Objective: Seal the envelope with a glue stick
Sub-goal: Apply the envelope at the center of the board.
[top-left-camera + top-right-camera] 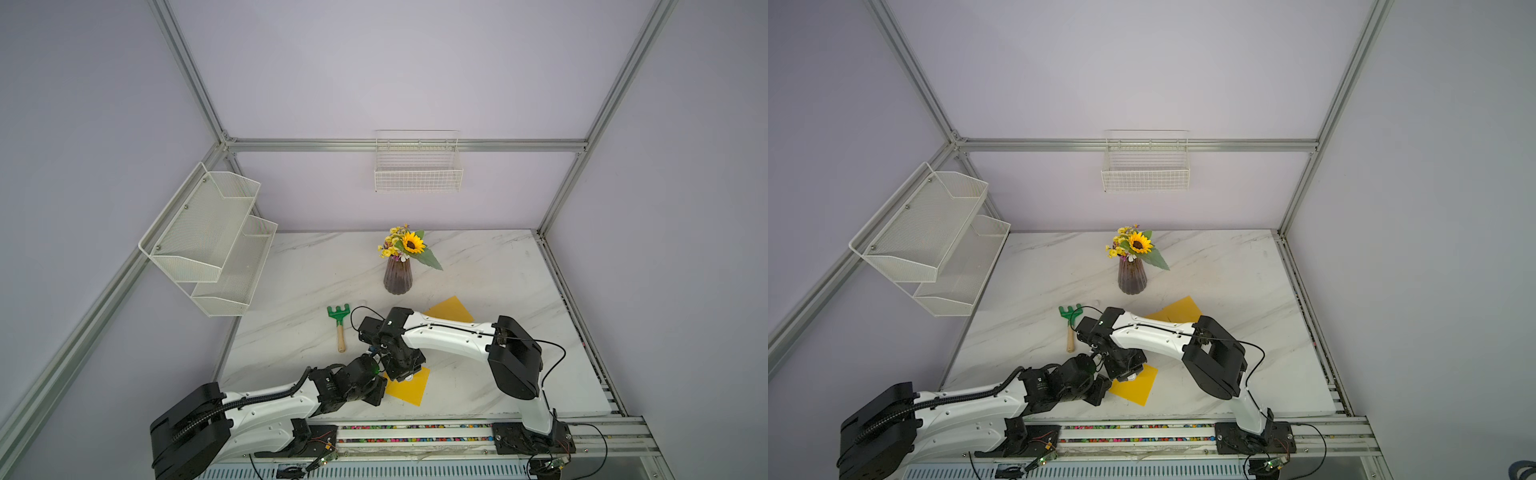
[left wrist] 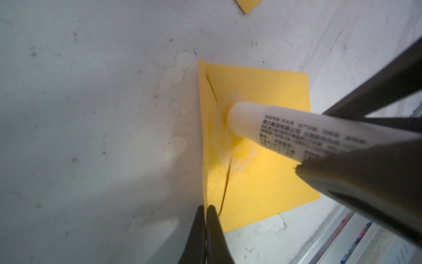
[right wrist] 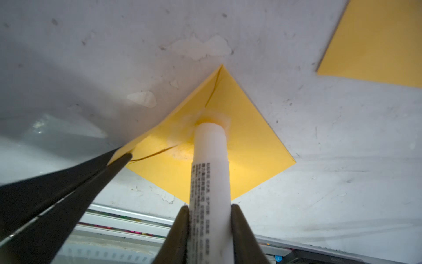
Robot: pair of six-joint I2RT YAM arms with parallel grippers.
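**Clerk:** Yellow item first, please.

**Inspector:** Yellow paper envelope [image 2: 269, 178], lying flat on the white marbled surface [image 2: 91, 114], near the front edge. Flap folded down, with its edge line visible across the face.

**Clerk:** Location of the glue stick?

**Inspector:** White plastic glue stick with grey printed label [image 3: 210, 173], tilted. Its tip is pressed onto the envelope at the flap's edge line, roughly midway along it. Whitish glue is smeared on the paper around the tip.

**Clerk:** Right pincer?

**Inspector:** Right pincer [image 3: 209, 210] is clamped on the stick's barrel, one finger on either side, over the printed label.

**Clerk:** Left pincer?

**Inspector:** Left pincer [image 2: 206, 209] has its jaws together, tips at the envelope's corner where the flap line ends. Whether any paper is nipped between them, I cannot tell.

**Clerk:** Other items?

**Inspector:** Second yellow paper sheet [image 1: 451, 309] lies farther back, partly under the right arm. Green toy rake with wooden handle [image 1: 338, 326] lies to the left, apart from the envelope. Dark ribbed vase with a sunflower [image 1: 397, 280] stands behind. Pale dried patches [image 2: 175, 146] mark the surface just beside the envelope.
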